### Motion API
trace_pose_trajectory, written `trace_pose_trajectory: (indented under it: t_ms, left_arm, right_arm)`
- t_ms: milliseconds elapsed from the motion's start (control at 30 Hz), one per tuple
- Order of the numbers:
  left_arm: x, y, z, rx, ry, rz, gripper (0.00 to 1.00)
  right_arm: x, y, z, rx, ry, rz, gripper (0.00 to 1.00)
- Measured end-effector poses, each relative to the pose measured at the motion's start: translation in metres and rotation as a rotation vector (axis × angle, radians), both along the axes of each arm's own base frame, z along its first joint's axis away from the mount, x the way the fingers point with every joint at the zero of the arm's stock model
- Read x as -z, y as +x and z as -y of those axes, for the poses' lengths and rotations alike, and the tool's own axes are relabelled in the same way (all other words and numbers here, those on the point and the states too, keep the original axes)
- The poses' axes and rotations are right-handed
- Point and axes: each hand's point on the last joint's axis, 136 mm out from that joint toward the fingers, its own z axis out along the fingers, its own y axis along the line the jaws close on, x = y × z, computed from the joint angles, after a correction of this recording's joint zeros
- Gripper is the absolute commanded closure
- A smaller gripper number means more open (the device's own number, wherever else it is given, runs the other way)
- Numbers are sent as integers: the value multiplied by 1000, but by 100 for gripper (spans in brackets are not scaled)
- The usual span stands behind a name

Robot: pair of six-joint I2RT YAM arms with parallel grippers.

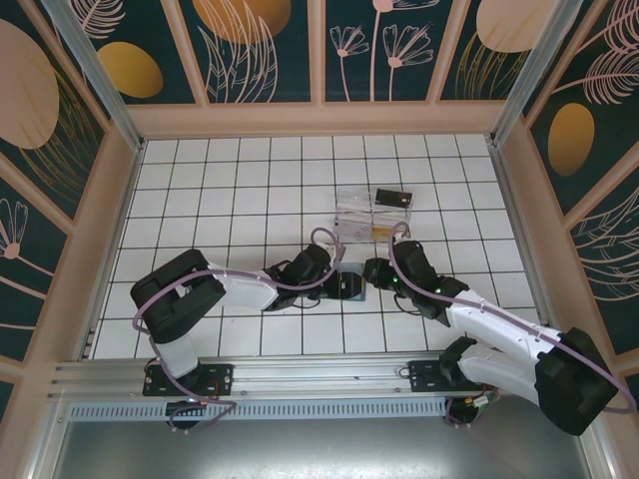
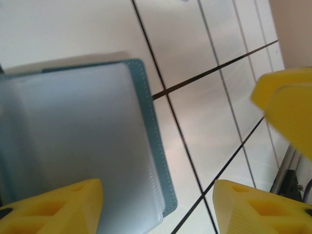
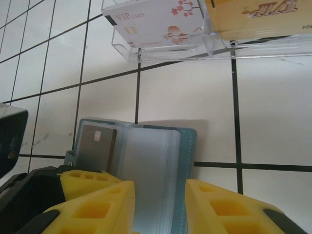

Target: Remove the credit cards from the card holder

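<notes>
Slate-blue card holder lying open and flat on the white-tiled table, midway between the two arms, likely spread for easy reach into its sleeves. Right claw parted astride the clear sleeves, pinching nothing, with a dark card tucked in the neighbouring panel. Left claw likewise released, one finger over the holder's corner, perhaps to pin it. Clear box of cards just beyond, floral-panelled walls all round.

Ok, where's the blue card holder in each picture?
Top external: the card holder lies centre, below the clear box.
Left wrist: card holder on the left side.
Right wrist: card holder bottom centre, below the clear box.
Shared landmark: the white floor tiles with dark lines.
</notes>
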Motion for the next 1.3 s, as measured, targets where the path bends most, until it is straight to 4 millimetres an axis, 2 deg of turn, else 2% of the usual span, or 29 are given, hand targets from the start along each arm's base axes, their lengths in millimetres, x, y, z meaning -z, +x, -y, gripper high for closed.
trace_pose_trajectory:
  t_ms: [200, 300, 400, 467, 533, 600, 733, 833, 1000, 1300]
  left_arm:
    - [-4, 1, -5, -17, 9, 9, 38]
    - [-22, 2, -14, -47, 0, 42, 40]
    - [-49, 9, -24, -89, -31, 92, 44]
    - [-62, 16, -34, -129, -43, 124, 49]
    - [-66, 20, -47, -167, -36, 142, 56]
    - [-62, 25, -61, -207, -8, 146, 72]
    - [-36, 28, -85, -256, 70, 124, 91]
    - [-19, 25, -93, -257, 115, 104, 92]
    - [-4, 23, -95, -250, 152, 84, 92]
    - [11, 25, -103, -259, 189, 66, 92]
  right_arm:
    - [2, -2, 1, 2, -3, -8, 65]
    - [2, -2, -1, -6, 7, -9, 65]
    - [1, -3, -6, -24, 24, -14, 66]
    - [3, -4, -10, -39, 35, -24, 68]
    - [5, -5, -16, -58, 44, -33, 70]
    - [9, -8, -26, -89, 55, -51, 74]
    - [13, -11, -50, -143, 96, -101, 79]
    - [19, -10, -68, -168, 128, -150, 82]
    - [26, -7, -88, -177, 169, -222, 85]
    - [46, -8, -95, -149, 189, -322, 83]
